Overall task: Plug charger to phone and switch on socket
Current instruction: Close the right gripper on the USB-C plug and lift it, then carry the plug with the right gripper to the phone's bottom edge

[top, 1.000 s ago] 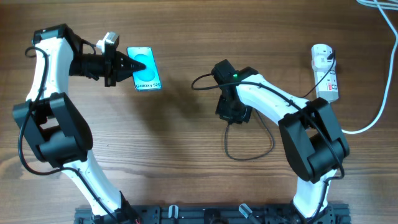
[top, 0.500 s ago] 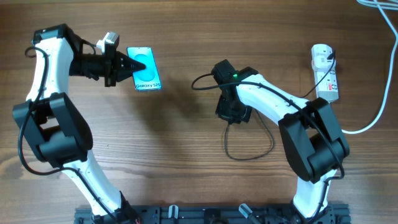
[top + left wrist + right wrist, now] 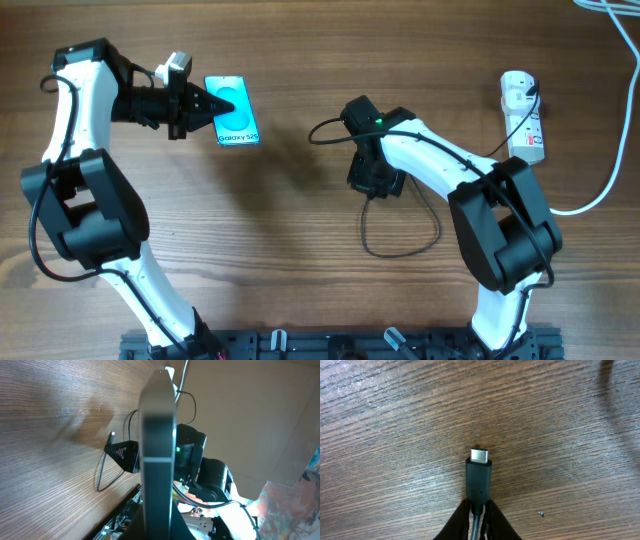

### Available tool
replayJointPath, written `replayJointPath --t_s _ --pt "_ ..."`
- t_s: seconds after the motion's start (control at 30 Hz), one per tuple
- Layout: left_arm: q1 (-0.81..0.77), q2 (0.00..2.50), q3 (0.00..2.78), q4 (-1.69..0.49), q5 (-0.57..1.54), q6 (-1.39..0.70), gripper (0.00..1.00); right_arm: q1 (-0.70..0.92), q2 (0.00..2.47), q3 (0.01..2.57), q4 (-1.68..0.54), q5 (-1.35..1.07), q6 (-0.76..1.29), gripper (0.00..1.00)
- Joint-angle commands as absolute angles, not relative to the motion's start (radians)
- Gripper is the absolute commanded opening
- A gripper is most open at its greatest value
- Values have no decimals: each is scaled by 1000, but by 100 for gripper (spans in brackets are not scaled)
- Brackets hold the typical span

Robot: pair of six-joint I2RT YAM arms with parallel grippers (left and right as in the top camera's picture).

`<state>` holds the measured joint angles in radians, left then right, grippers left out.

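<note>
The right gripper has its jaws clamped on the charger just behind the plug, low over the surface. Farther off, the left gripper has its jaws clamped on the phone, screen up. I would bring the plug level and square to its port before pushing. The socket lies well apart, far right.

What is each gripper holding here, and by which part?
The left gripper clamps the phone at one long edge; the right gripper pinches the charger cable just behind its connector, plug sticking out.
</note>
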<state>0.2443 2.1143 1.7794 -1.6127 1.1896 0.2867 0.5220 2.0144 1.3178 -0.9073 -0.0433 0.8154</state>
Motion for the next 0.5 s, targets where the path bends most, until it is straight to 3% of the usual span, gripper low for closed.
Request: replayJointPath --t_s 0.0,0.47 --pt "244 2087 1786 -1617 1214 307 4 516 2038 1315 -908 -15 827 13" --pt "244 2087 1786 -1617 1214 307 4 516 2037 1326 -905 -50 773 4"
